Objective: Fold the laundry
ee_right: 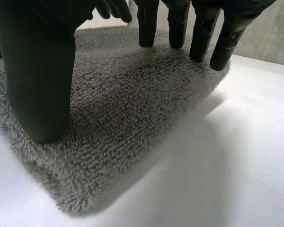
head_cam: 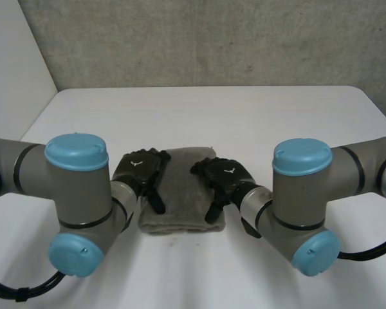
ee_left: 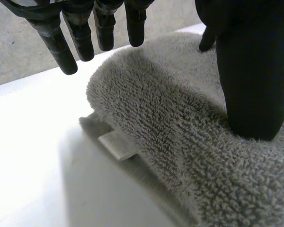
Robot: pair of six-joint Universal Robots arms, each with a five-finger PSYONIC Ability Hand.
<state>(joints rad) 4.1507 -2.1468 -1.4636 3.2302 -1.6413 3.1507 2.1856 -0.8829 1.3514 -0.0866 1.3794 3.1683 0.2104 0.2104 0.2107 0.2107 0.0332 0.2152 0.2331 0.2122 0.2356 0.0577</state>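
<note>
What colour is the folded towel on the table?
Plain grey towel, best in the head view.

A white table (head_cam: 199, 116) with a smooth, matte top stretches away from the camera in the head view. Its far edge runs straight across, and the two far corners are rounded. Behind that edge rises a grey wall (head_cam: 212, 38), rough and mottled like bare concrete, with small pale flecks. A plain white panel (head_cam: 13, 58) stands at the table's left side, meeting the grey wall along a slanting line. In the left wrist view the white table (ee_left: 33, 156) runs up to the same grey wall (ee_left: 14, 52). In the right wrist view the table (ee_right: 236, 142) also reaches the grey wall (ee_right: 274, 42).
</note>
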